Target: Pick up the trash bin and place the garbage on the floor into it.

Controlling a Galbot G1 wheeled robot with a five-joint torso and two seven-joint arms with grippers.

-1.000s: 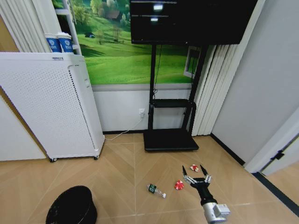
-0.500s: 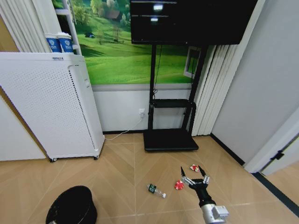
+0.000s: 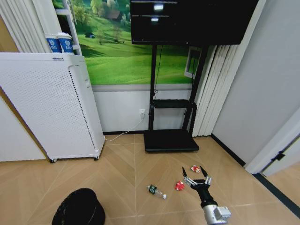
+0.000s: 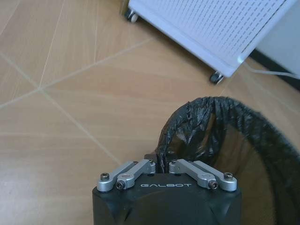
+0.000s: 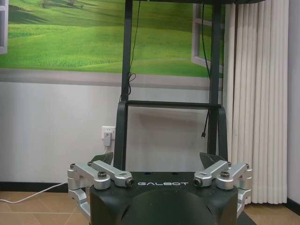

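Observation:
The trash bin [image 3: 78, 208], black and round, is at the lower left of the floor [image 3: 126, 168]. In the left wrist view my left gripper [image 4: 161, 160] is shut on the rim of the trash bin [image 4: 220, 136]. The garbage lies to the right: a small clear bottle [image 3: 157, 191] and two red-and-white wrappers [image 3: 179, 185] [image 3: 194, 168]. My right gripper [image 3: 197, 179] hangs open between the two wrappers, above the floor. In the right wrist view the right gripper [image 5: 158, 158] faces the wall with its fingers spread.
A tall white perforated cabinet [image 3: 51, 108] on wheels stands at the left, with blue-white cups [image 3: 60, 43] behind it. A black TV stand [image 3: 171, 139] is against the back wall. A black border strip [image 3: 276, 194] runs along the right.
The trash bin has shifted a little to the right and nearer to me. The right gripper has barely moved.

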